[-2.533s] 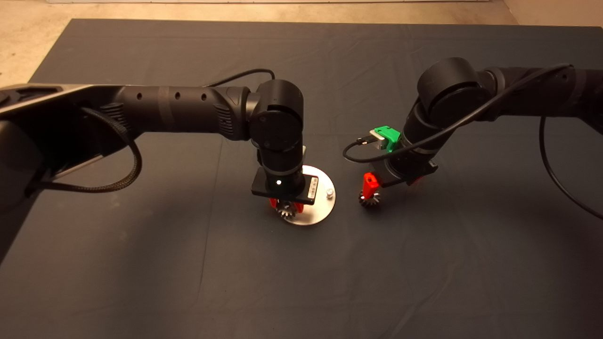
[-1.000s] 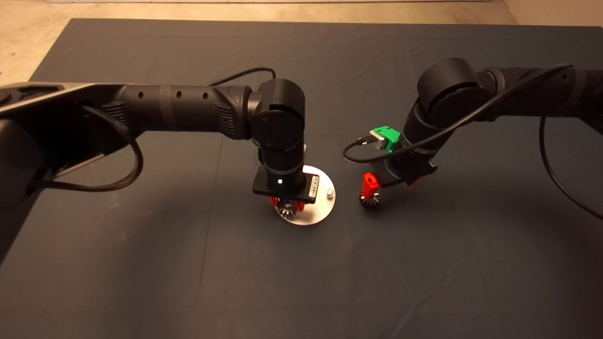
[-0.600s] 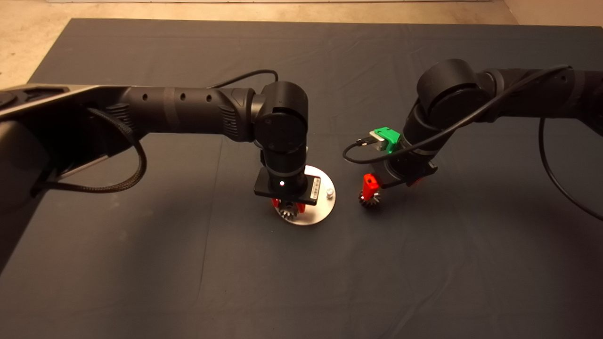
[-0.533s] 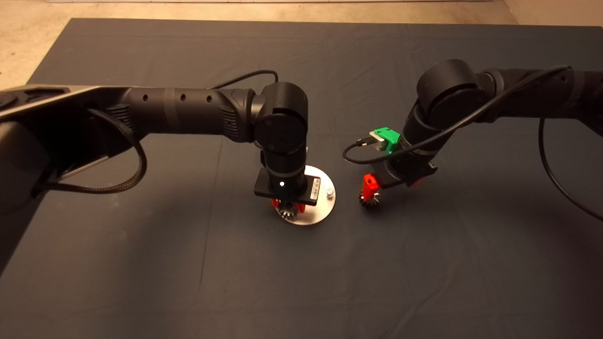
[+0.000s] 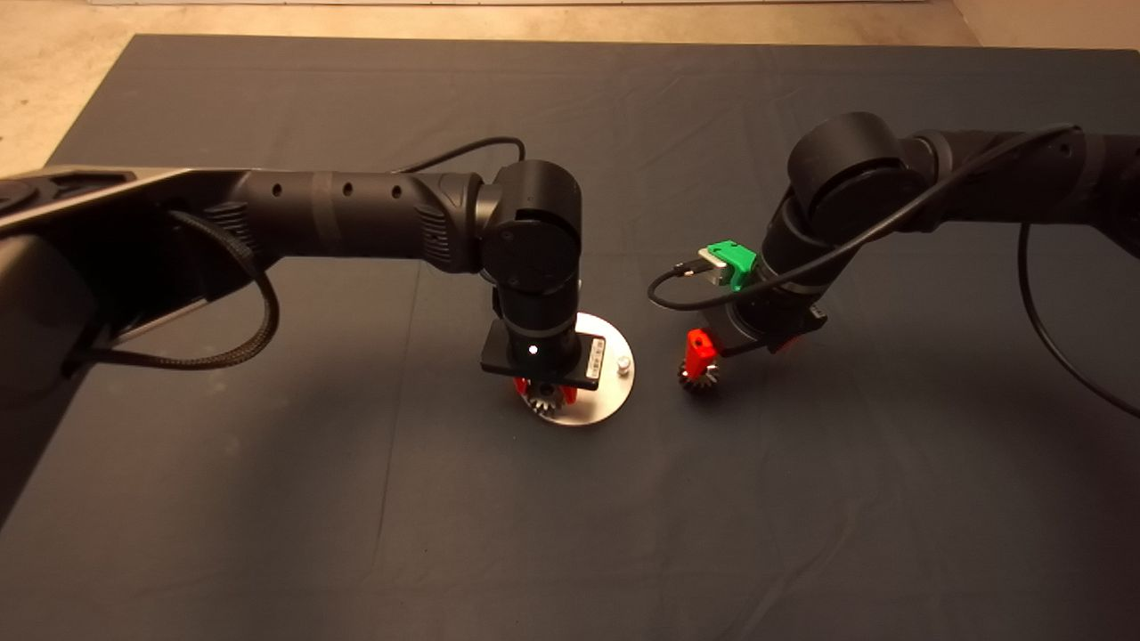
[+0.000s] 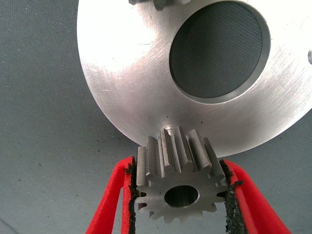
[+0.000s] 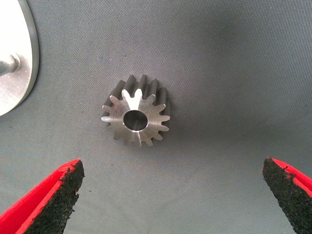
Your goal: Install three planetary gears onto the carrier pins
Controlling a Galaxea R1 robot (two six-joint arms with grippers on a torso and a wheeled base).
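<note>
My left gripper [image 5: 543, 390] [image 6: 178, 195] is shut on a silver planetary gear [image 6: 178, 183] [image 5: 543, 401] and holds it over the near rim of the round silver plate [image 5: 601, 405] [image 6: 131, 87]. A carrier pin [image 6: 169, 130] shows just behind the gear. Another pin [image 5: 622, 363] [image 6: 309, 56] stands bare on the plate's right side. A sliver of a toothed part [image 6: 158, 4] shows at the plate's far rim. My right gripper [image 5: 739, 352] [image 7: 173, 195] is open wide over a second gear [image 7: 136, 117] [image 5: 701, 381] lying flat on the mat, right of the plate.
The plate has a large central hole [image 6: 217, 51]. The plate's edge [image 7: 19, 48] with a pin [image 7: 12, 63] shows in the right wrist view, close to the loose gear. A black cable [image 5: 677, 289] loops off the right wrist. The dark mat [image 5: 570, 534] lies all around.
My left arm has shifted slightly to the right and forward with its gear, staying over the plate's near rim. The right arm and the gear under it have not moved.
</note>
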